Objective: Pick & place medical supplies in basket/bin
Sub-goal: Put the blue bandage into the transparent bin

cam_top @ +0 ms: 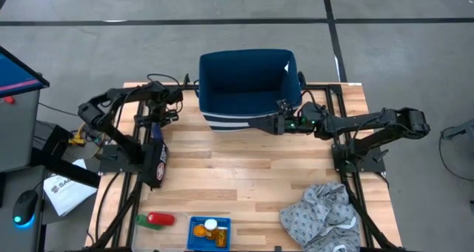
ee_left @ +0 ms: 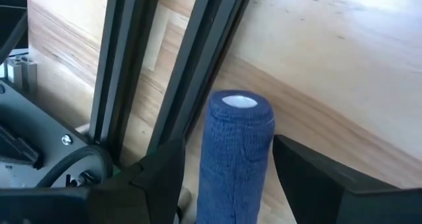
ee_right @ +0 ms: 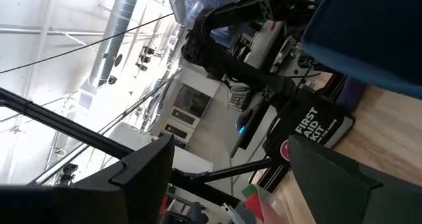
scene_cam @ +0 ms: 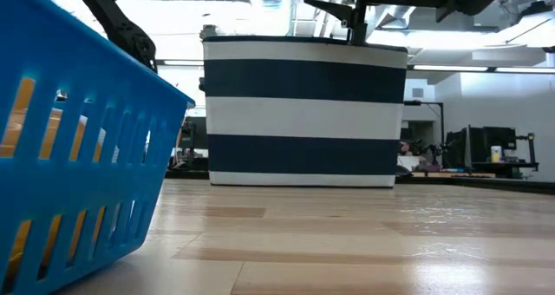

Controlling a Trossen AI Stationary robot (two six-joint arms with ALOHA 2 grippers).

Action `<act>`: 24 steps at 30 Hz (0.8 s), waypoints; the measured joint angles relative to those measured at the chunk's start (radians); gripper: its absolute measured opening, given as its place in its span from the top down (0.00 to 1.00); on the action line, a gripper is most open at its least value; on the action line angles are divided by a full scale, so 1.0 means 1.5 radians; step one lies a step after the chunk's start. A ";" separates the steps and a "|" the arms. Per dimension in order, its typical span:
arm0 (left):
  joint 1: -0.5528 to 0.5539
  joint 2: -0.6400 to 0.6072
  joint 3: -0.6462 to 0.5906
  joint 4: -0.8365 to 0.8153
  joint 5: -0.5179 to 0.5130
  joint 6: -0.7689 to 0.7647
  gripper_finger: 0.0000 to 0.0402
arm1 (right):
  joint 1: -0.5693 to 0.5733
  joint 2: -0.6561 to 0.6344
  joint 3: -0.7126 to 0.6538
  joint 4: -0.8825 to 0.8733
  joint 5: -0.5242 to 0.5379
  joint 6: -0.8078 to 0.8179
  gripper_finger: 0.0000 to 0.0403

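The bright-blue basket stands at the table's near edge and holds orange pill bottles, one white-capped. The basket also fills the left of the low view. A red cylinder and a green piece lie on the table left of the basket. My left gripper is over the table's left edge, closing on a blue bandage roll. My right gripper is open and empty at the near right corner of the navy striped tub, just above its rim. My left gripper has the blue bandage roll between its two fingers, which lie along the roll's sides. The roll's white-cored end sticks out past the fingertips. The picture's lower edge cuts off the rest of the roll.
A black first-aid pouch lies near the left edge, beside the black frame rails. A crumpled grey patterned cloth lies at the near right. The tub stands at the far middle. Bare wood lies in the table's middle.
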 joint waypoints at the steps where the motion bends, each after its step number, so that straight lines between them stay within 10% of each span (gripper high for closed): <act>1: 0.001 0.004 0.000 0.002 -0.001 0.000 0.46 | 0.000 0.000 0.000 0.000 -0.002 -0.002 0.28; 24: 0.001 0.004 -0.001 0.046 -0.026 0.040 0.81 | 0.019 0.000 0.000 0.008 -0.009 -0.030 0.28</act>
